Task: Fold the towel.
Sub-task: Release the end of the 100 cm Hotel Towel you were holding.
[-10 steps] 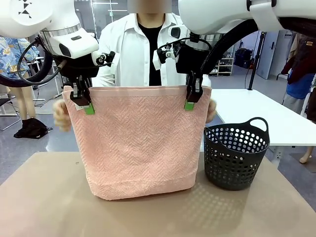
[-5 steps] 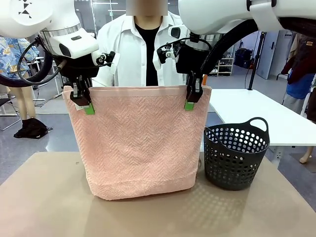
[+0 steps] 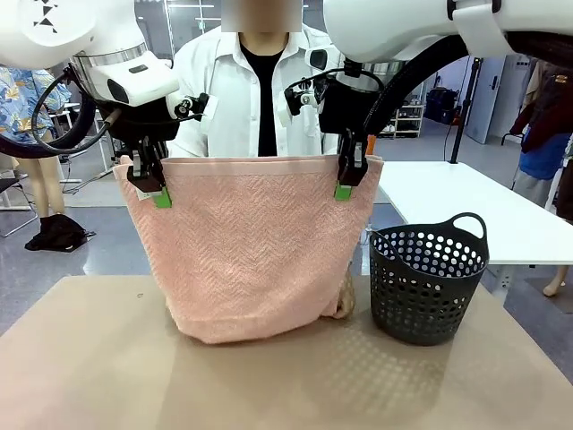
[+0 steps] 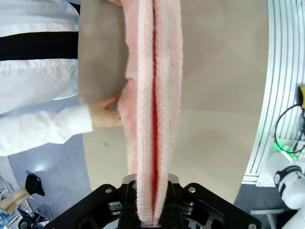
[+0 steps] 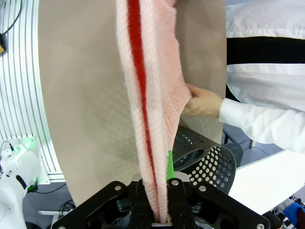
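Left fingers [image 3: 159,195] and right fingers [image 3: 343,188] are pinching the top corners of the doubled terry towel [image 3: 251,251] hanging below them, best holding it level and taut while the person's hand [image 3: 343,306] is gathering the bottom edge.

L hand [image 4: 151,215] clamps towel [image 4: 155,95]; person's hand [image 4: 106,112] touches it.

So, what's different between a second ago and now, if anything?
The person's hands left the top corners of the towel and went down to its bottom edge. One hand now grips the lower corner beside the basket, and the hem sits higher than before. Unchanged: the left gripper and right gripper stay shut on the top edge, and the basket has not moved.
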You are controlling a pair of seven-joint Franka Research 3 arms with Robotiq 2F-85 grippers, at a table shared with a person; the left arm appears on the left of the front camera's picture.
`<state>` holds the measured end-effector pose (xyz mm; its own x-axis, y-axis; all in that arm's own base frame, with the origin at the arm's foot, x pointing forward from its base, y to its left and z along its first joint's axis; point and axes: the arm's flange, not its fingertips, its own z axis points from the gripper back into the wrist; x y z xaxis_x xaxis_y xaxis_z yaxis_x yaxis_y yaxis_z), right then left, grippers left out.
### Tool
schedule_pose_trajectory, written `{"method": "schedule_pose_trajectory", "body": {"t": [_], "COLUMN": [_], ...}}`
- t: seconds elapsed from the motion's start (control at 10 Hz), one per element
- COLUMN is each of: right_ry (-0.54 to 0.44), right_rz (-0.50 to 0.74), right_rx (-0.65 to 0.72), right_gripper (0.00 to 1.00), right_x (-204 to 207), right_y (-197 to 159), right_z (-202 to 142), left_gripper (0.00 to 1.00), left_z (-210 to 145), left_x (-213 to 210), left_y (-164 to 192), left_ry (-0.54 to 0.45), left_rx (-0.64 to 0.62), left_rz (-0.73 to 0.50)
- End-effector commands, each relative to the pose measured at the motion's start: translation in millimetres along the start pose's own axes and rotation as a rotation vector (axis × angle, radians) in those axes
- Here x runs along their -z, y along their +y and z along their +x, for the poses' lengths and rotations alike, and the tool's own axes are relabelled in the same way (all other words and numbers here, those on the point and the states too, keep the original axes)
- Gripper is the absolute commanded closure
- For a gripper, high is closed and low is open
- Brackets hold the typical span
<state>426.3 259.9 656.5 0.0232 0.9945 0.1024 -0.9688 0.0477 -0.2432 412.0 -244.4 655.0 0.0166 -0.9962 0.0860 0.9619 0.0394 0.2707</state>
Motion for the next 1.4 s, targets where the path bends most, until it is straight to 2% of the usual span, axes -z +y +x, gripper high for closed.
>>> {"method": "schedule_pose_trajectory", "body": {"t": [0.0, 1.3], "right_ry": [0.001, 0.001], "right_rz": [-0.001, -0.001], "right_rx": [0.003, 0.003], "right_gripper": [1.0, 1.0], "right_x": [-0.4, -0.4], "right_y": [-0.8, -0.8], "right_z": [-1.6, -1.6], "left_gripper": [1.0, 1.0], "left_z": [-1.0, -1.0], "left_x": [0.0, 0.0], "left_y": [0.5, 0.5], "left_ry": [0.0, 0.0], "left_rx": [-0.002, -0.002], "left_rz": [0.0, 0.0]}}
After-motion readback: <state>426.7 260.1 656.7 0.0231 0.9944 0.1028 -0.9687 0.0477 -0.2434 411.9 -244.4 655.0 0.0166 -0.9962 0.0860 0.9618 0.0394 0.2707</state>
